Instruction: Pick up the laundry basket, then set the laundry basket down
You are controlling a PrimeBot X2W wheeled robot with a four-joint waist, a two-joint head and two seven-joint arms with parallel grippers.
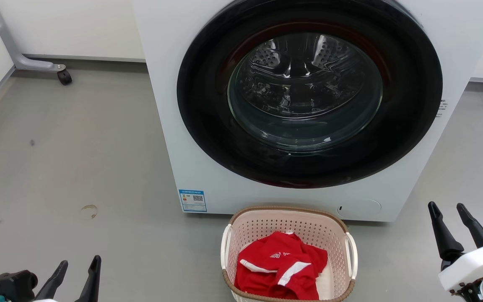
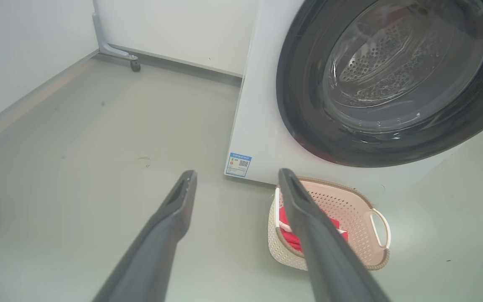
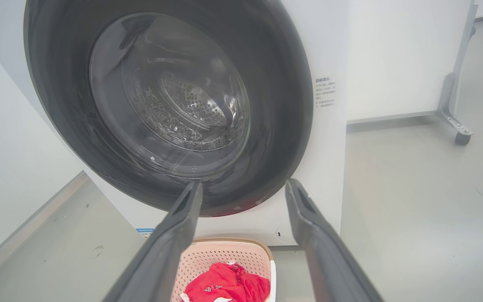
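Both the left gripper and right gripper are wide open and empty, while the laundry basket sits on the floor by the washing machine, likely light, stiff plastic, best grabbed by its 2 white handles.

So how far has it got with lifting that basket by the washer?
Nothing looks done yet: the laundry basket sits on the floor before the washing machine, a red garment inside. Nothing is in hand: the left tool and right tool are open, apart from the basket on either side. Remaining: grasp, lift, set down.
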